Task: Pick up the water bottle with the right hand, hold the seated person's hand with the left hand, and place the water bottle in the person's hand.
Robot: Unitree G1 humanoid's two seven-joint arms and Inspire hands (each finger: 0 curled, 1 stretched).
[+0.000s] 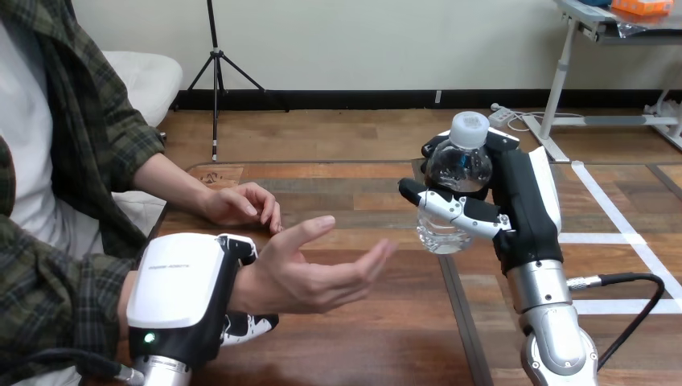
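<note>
1. Nearest the camera in the head view, the robot's left hand [181, 289] rises from the bottom edge. It grips the person's wrist [245, 285] just behind the person's open hand [322, 269]. Part of the left hand lies over the wrist's top, and its fingers [251, 325] curl underneath.
2. That open hand is held thumb up, palm facing sideways, fingers loosely spread, pointing toward the robot's right side, above the wooden table [386, 338].
3. Beyond the open hand, the person's other hand [241, 205] rests palm down on the table.
4. Right of the open hand, clear of its fingertips, the robot's right hand [519, 205] is clasped around the water bottle [457, 173]. Its fingers wrap the clear body, and one crosses the front.
5. The water bottle hangs in the air, roughly upright with its white cap [469, 127] on top. It sits higher than the open palm and does not touch it.
6. What could go wrong, as a judgement:
   - The clear body looks smooth and thin, so it may slip or buckle in the clasp as it travels toward the open hand.
   - If the right hand lets go before the open hand closes around the bottle, the bottle could tip off the fingertips and fall to the table.
   - A shift of the held wrist would move the target.
7. The bottle lies inside the right hand's grasp, to the right of and above the open hand, with a gap between them.
</note>
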